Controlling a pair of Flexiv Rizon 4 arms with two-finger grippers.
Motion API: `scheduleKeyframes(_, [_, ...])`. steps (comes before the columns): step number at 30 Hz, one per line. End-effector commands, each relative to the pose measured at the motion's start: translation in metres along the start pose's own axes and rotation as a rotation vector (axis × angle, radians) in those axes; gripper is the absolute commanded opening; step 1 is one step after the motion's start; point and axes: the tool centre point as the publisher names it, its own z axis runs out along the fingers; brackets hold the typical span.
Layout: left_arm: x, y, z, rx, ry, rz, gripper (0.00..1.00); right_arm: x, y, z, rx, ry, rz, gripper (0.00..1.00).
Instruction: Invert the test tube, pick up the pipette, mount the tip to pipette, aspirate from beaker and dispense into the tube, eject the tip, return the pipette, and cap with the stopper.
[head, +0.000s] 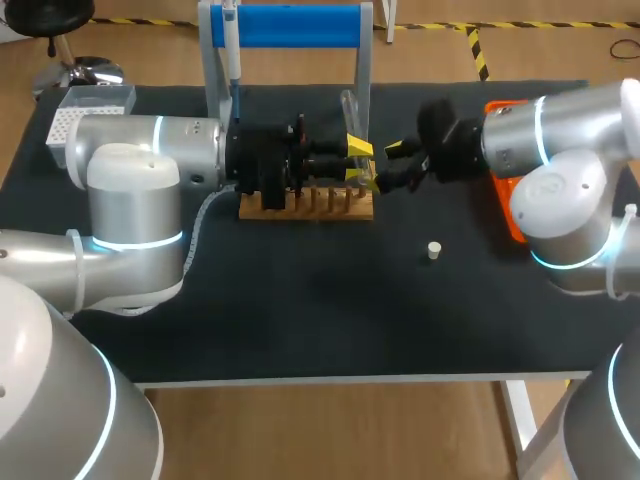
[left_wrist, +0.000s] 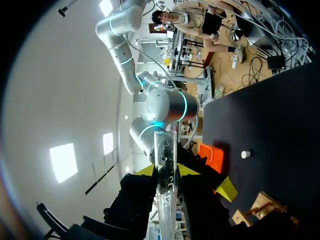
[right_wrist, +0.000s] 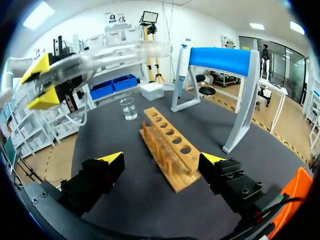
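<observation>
A clear glass test tube (head: 350, 125) is held nearly level over the right end of the wooden rack (head: 305, 205), with my left gripper (head: 355, 163) shut on it. The left wrist view shows the tube (left_wrist: 165, 165) clamped between the fingers. My right gripper (head: 395, 168) is open just right of the tube; in its own view the right gripper (right_wrist: 162, 160) has nothing between its fingers, with the rack (right_wrist: 170, 145) ahead of it. The pipette (head: 230, 50) hangs on the blue stand (head: 290, 25). The white stopper (head: 434, 250) lies on the mat. The beaker (right_wrist: 128, 108) stands beyond the rack.
A white tip box (head: 80, 110) sits at the back left. An orange holder (head: 505, 215) lies under my right arm. The black table (head: 300, 320) is bare toward its front edge.
</observation>
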Motion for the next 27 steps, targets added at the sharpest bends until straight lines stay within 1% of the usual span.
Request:
scheduleKeyframes(1, [-0.0006,0.0001,0.0001,-0.001,0.001,0.001,0.0,0.0012,-0.0109,0.0124,0.004,-0.017,-0.009,1.0])
scheduleKeyframes(5, [-0.0006,0.0001,0.0001,-0.001,0.001,0.001,0.0,-0.0001,-0.0166,0.0164,0.031,-0.014,0.018,1.0])
scheduleKeyframes(27, [-0.0006,0.0001,0.0001,-0.001,0.001,0.001,0.0,-0.0001,-0.0166,0.0164,0.031,-0.014,0.018,1.0])
